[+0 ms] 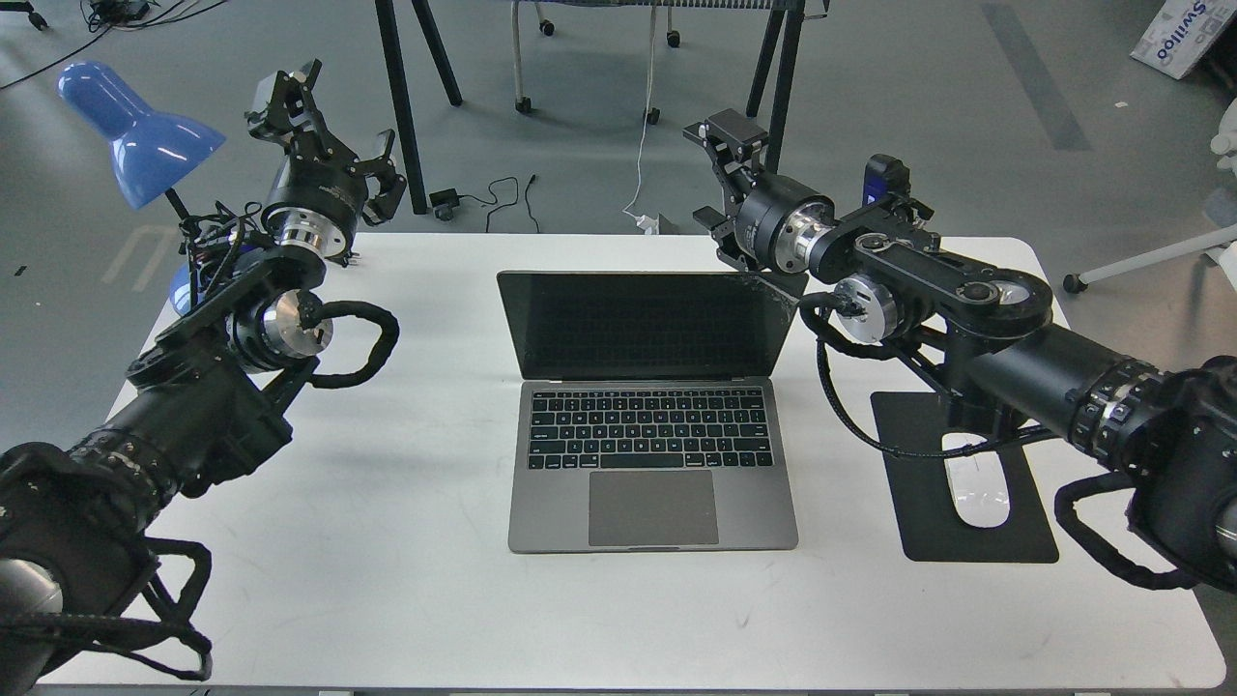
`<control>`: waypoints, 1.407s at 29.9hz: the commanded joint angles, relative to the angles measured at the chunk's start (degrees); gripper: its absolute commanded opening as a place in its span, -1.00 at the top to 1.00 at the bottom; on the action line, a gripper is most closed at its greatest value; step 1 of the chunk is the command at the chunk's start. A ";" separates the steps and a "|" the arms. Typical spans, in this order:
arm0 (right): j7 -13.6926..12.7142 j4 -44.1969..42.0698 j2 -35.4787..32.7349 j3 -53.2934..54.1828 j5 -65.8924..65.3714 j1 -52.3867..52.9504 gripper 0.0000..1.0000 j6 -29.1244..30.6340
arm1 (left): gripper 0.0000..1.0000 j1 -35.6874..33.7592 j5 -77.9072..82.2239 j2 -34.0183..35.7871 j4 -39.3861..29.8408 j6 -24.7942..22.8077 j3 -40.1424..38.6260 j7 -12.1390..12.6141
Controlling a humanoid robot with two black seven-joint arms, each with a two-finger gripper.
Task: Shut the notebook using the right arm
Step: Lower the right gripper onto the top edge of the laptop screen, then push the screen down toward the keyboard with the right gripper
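Observation:
The notebook (649,440) lies open in the middle of the white table (387,580), its black screen (643,324) facing me and cracked at the top right corner. My right arm reaches in from the right. My right gripper (717,179) is just behind the lid's top right corner, its fingers spread apart and holding nothing. The wrist behind it meets that corner. My left gripper (338,126) is raised at the table's far left, open and empty, well away from the notebook.
A black mouse pad (976,541) with a white mouse (976,488) lies right of the notebook, under my right forearm. A blue desk lamp (135,126) stands at the far left corner. Stand legs and cables sit on the floor behind the table.

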 commanded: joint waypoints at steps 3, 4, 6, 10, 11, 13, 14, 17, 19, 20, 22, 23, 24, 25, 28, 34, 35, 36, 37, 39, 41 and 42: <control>-0.54 2.70 -1.68 -0.55 -0.01 0.00 -1.00 3.12 | -1.00 0.00 0.00 0.00 0.00 0.00 -0.08 0.00; -0.54 3.23 -2.21 -0.55 -0.01 0.00 -1.00 3.82 | -1.00 0.00 0.00 0.00 0.00 0.00 -0.08 0.00; -1.07 4.90 -3.35 -0.72 -1.05 -0.27 -1.00 5.76 | -1.00 0.00 0.00 0.00 0.00 0.00 -0.08 0.00; -1.42 9.29 -6.34 -4.05 -2.55 -0.36 -1.00 8.40 | -1.00 0.00 0.00 0.00 0.09 0.00 -0.08 0.00; -1.42 10.35 -7.04 -4.76 -2.55 -0.44 -1.00 8.66 | -1.00 -0.09 0.00 0.00 0.09 0.00 -0.08 0.00; -1.42 12.55 -8.62 -5.73 -2.55 -0.44 -1.00 9.37 | -1.00 -0.09 0.00 0.00 0.09 0.00 -0.08 0.00; -1.42 13.34 -9.15 -5.99 -2.64 -0.53 -1.00 9.80 | -1.00 -0.09 0.00 0.00 0.09 0.00 -0.08 0.00; -1.42 15.71 -10.74 -6.43 -2.64 -0.71 -1.00 11.47 | -1.00 -0.09 0.00 0.00 0.09 0.00 -0.08 0.00; -1.60 17.21 -11.88 -6.61 -2.73 -0.97 -1.00 12.18 | -1.00 -0.09 0.00 0.00 0.09 0.00 -0.08 0.00; -1.60 17.91 -12.41 -6.96 -2.90 -0.97 -1.00 12.53 | -1.00 -0.09 0.00 0.00 0.09 0.00 -0.08 0.00; -1.60 19.23 -13.29 -8.62 -4.04 -0.88 -1.00 13.06 | -1.00 -0.09 0.00 0.00 0.09 0.00 -0.08 0.00; -1.60 19.93 -13.64 -9.33 -4.57 -0.88 -1.00 13.23 | -1.00 -0.09 0.00 0.00 0.09 0.00 -0.08 0.00; -1.60 20.63 -13.90 -9.94 -5.10 -0.88 -1.00 13.24 | -1.00 -0.09 0.00 0.00 0.09 0.00 -0.08 0.00; -1.68 21.34 -14.34 -10.56 -5.36 -0.88 -1.00 13.32 | -1.00 -0.09 0.00 0.00 0.09 0.00 -0.08 0.00; -1.60 22.75 -14.78 -12.23 -6.24 -1.06 -1.00 13.32 | -1.00 -0.09 0.00 0.00 0.09 0.00 -0.08 0.00; -1.68 23.01 -14.26 -16.01 -10.28 -1.41 -1.00 12.71 | -1.00 -0.09 0.00 0.00 0.09 0.00 -0.08 0.00; -1.68 23.01 -14.17 -16.28 -11.16 -1.58 -1.00 12.62 | -1.00 -0.09 0.00 0.00 0.09 0.00 -0.08 0.00; -1.68 23.01 -14.08 -16.54 -11.95 -1.85 -1.00 12.62 | -1.00 -0.09 0.00 0.00 0.09 0.00 -0.08 0.00; -1.77 23.01 -14.08 -16.80 -12.57 -2.11 -1.00 12.62 | -1.00 -0.09 0.00 0.00 0.09 0.00 -0.08 0.00; -1.77 22.93 -14.08 -16.98 -13.62 -2.72 -1.00 12.62 | -1.00 -0.09 0.00 0.00 0.09 0.00 -0.08 0.00; -1.95 23.01 -14.08 -17.51 -14.59 -3.25 -1.00 12.62 | -1.00 -0.09 0.00 0.00 0.09 0.00 -0.08 0.00; -2.12 23.01 -14.08 -18.03 -15.12 -3.34 -1.00 12.71 | -1.00 -0.09 0.00 0.00 0.09 0.00 -0.08 0.00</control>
